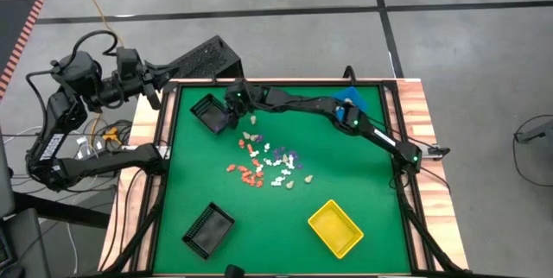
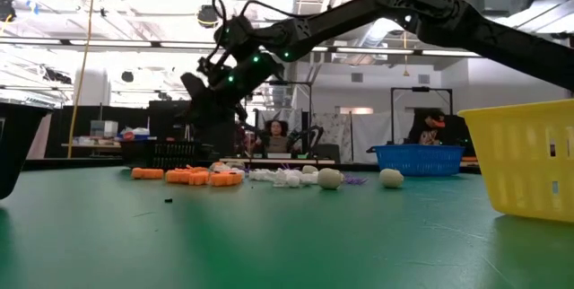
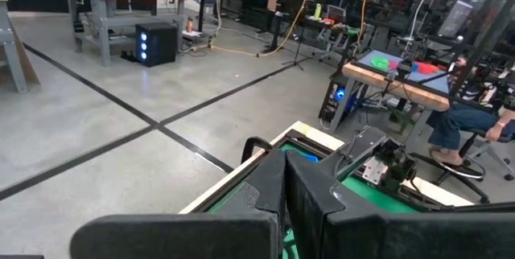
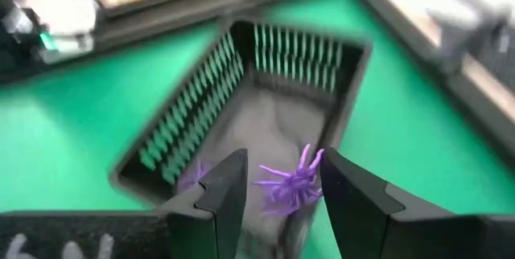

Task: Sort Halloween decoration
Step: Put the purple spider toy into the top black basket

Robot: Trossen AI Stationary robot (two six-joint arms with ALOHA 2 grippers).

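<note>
The Halloween decoration lies as a loose pile of tiny orange, white, purple and beige pieces mid-table, seen level in the low view. My right gripper hangs over the black bin at the far left, its fingers around a purple spider piece. Below it the bin stands with its mouth up, and another purple piece lies inside. My left gripper is shut with nothing in it, raised off the table's far left corner. My right gripper has the purple spider piece between its two fingers, the spider's legs reaching both inner faces. The fingers slant down from the table's right toward the bin. The spider is lifted clear, above the bin's open mouth.
A second black bin sits near the front left, a yellow bin at the front right, a blue bin at the far right under the right arm. Bare green mat lies between the pile and the front bins. People sit beyond the table.
</note>
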